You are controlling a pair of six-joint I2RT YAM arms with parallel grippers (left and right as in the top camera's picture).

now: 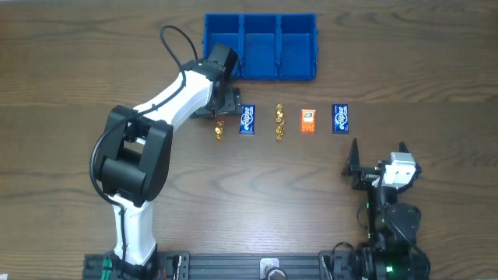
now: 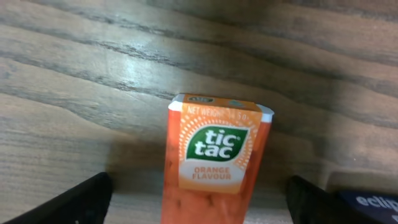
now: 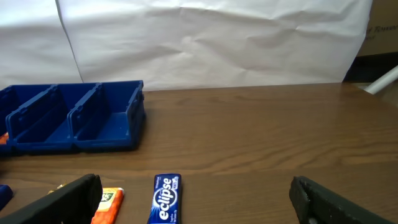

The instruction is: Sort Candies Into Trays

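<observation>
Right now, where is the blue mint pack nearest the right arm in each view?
Top view: blue mint pack, the rightmost candy.
Right wrist view: blue mint pack beside an orange box.
Left wrist view: the blue corner is the other blue pack, not this one.
Shared landmark: blue tray, top and right wrist views.

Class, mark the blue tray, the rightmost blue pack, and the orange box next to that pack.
blue tray point(image 1: 280, 74): top view, its front wall.
rightmost blue pack point(image 1: 340, 118): top view, middle of its face.
orange box point(image 1: 308, 120): top view, middle of its face.
</observation>
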